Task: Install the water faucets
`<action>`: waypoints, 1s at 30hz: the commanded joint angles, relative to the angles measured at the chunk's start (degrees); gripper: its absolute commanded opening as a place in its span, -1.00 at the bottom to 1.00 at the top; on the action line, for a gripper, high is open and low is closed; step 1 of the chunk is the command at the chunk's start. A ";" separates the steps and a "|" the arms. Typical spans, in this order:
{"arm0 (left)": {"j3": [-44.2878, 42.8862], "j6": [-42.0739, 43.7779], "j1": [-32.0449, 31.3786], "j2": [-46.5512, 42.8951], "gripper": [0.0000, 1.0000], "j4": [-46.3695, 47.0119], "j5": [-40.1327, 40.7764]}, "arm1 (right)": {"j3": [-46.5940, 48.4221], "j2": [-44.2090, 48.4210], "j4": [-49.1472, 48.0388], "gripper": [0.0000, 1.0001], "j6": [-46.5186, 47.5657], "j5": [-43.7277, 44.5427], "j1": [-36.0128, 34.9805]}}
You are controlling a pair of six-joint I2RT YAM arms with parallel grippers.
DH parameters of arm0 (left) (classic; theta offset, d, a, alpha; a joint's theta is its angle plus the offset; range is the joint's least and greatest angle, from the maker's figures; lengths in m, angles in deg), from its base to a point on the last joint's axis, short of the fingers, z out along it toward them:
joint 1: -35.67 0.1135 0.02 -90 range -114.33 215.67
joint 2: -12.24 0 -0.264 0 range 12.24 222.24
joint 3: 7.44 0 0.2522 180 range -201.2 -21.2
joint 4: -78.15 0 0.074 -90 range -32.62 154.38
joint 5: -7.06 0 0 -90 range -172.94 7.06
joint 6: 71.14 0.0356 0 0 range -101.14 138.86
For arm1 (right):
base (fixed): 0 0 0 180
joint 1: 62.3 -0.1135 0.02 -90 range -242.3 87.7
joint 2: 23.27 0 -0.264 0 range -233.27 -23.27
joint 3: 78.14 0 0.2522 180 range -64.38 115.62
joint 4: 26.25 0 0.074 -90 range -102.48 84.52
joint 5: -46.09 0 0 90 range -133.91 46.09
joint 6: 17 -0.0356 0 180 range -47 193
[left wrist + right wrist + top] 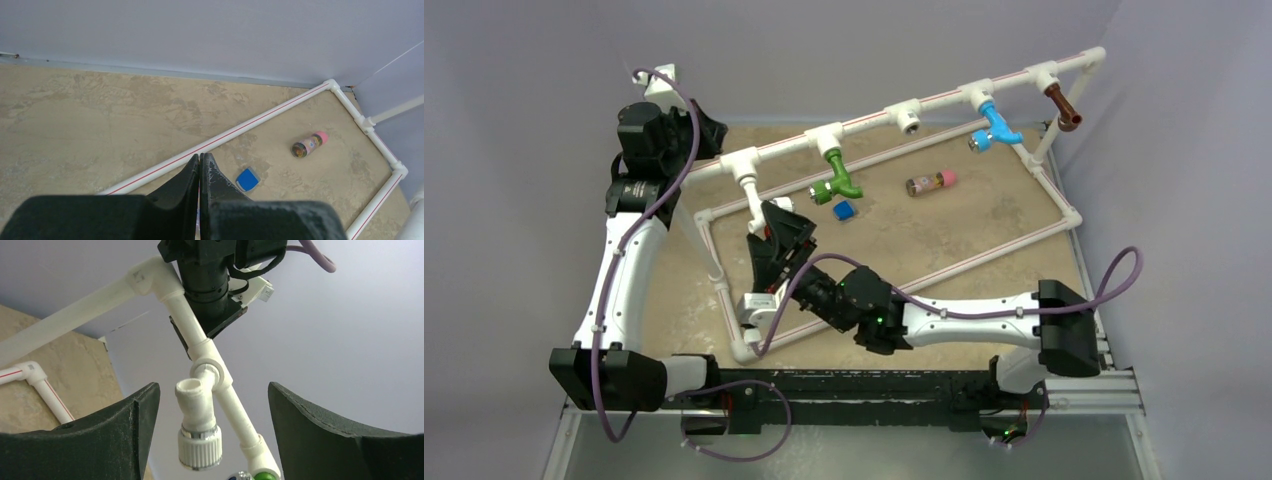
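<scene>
— White faucet (197, 426): where does it sit?
— On the raised rail of the pipe frame (864, 122). It hangs from the T-fitting (209, 371) at the left arm's end of that rail, and its ribbed round knob is lowest in the right wrist view.
— And the right gripper (214, 390)?
— Its jaws stand wide apart, one on each side of that faucet. Neither finger touches it. There is a gap both ways, and the faucet is nearer the finger on that view's left.
— The left gripper (200, 160)?
— Pressed fully together with nothing between the fingers, above the table (75, 115). The blue cube (247, 179) lies near its tips in its own camera.
— The other faucets?
— The green faucet (836, 175), blue faucet (996, 128) and brown faucet (1062, 105) hang from fittings further along the same rail, the green one close beside the right gripper, the other two well apart from both grippers.
</scene>
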 commanded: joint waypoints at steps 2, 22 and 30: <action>0.62 -0.94 0.48 -0.20 -1.00 1.61 -1.80 | 6.27 -4.25 -1.83 0.59 1.27 3.10 1.84; 0.71 -1.61 0.46 -0.16 -1.00 1.77 -2.84 | 10.81 -9.79 -3.98 -0.79 -6.34 3.47 5.12; 0.71 -1.54 0.53 -0.07 -1.00 1.68 -3.15 | 9.46 -11.22 -13.10 -1.00 -18.65 9.68 5.05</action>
